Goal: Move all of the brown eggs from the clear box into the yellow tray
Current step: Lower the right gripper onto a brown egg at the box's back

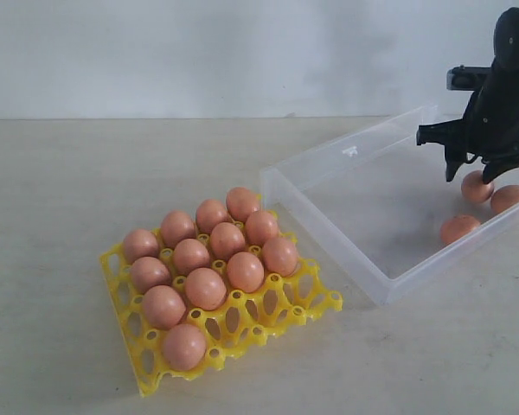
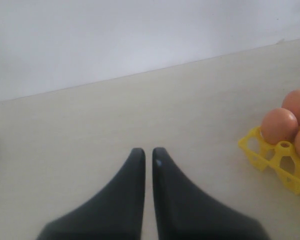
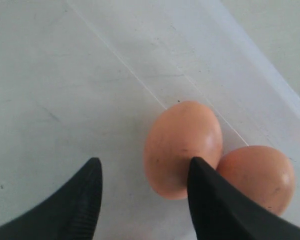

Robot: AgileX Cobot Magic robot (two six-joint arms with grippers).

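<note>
Black left pincer [image 2: 148, 150]: I see it clenched on nothing, above bare desk [image 2: 80, 125].
Yellow tray [image 1: 275, 280]: lower left of the exterior frame, with thirteen brown eggs [image 1: 206, 288] seated in its cups.
Clear box [image 1: 324, 238]: right of the tray; three eggs lie at its right end.
Right pincer [image 1: 473, 173]: released, jaws spread, at the frame's right edge, low over the rear egg [image 3: 182, 147]. One finger [image 3: 210, 200] overlaps it; I can't tell if it touches.
</note>
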